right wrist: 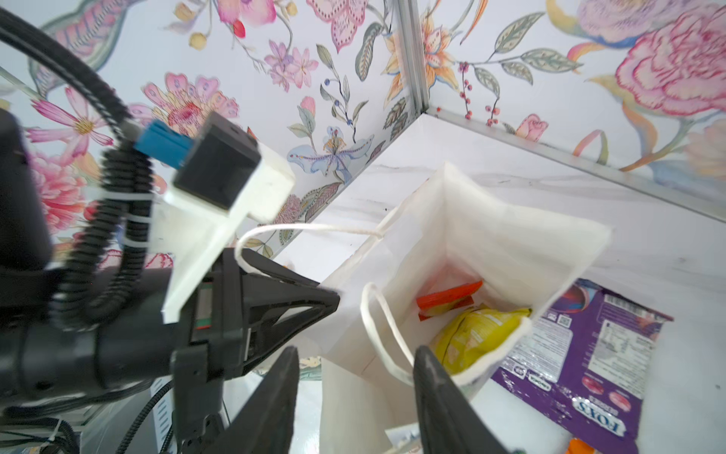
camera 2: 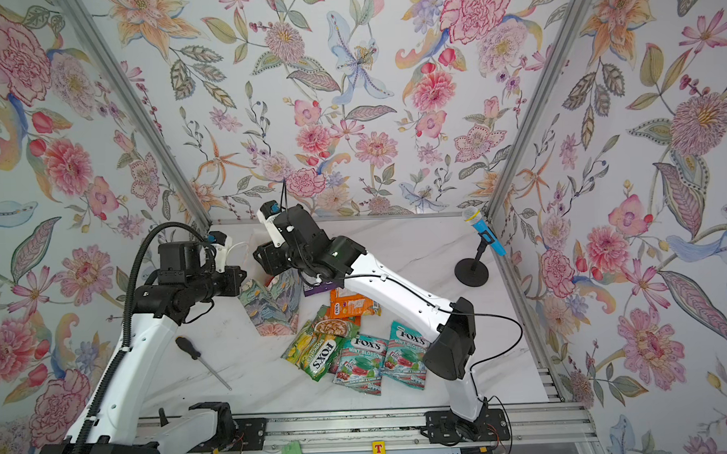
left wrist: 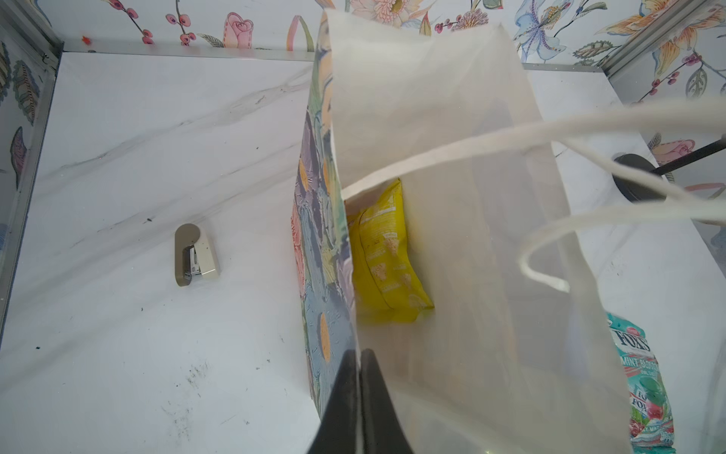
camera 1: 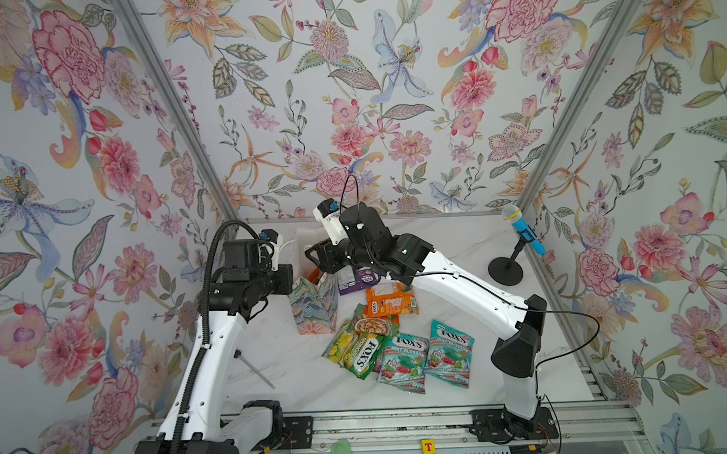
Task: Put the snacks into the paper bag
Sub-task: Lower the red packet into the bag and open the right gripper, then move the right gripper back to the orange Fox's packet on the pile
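Your tall paper gift bag (camera 1: 314, 308), brushy blue-green-pink paint outside and plain matte white inside, with floppy white cord handles (left wrist: 471, 140), stands upright on the left part of the white marble-look tabletop (camera 1: 292, 376). Its mouth is open and a bit crumpled at the rim. Down at the bottom you've got a glossy, crinkled yellow pouch (left wrist: 387, 251) with a flat orange-red pouch (right wrist: 448, 296) next to it. Your left gripper (left wrist: 359, 353) is pinched tight on the bag's side wall at the rim, its black fingers pressed together over the paper. Your right gripper (right wrist: 357, 350) hangs over the mouth with its black wedge fingers spread apart, gripping nothing; one handle loop just runs across the gap. Right beside the bag lies a shiny purple pouch (right wrist: 581, 353). Out toward the front edge come an orange pouch (camera 1: 391, 302), a green-and-yellow FOX'S pouch (camera 1: 364, 355) and two teal mint pouches (camera 1: 404, 359) side by side, all in a loose overlapping heap.
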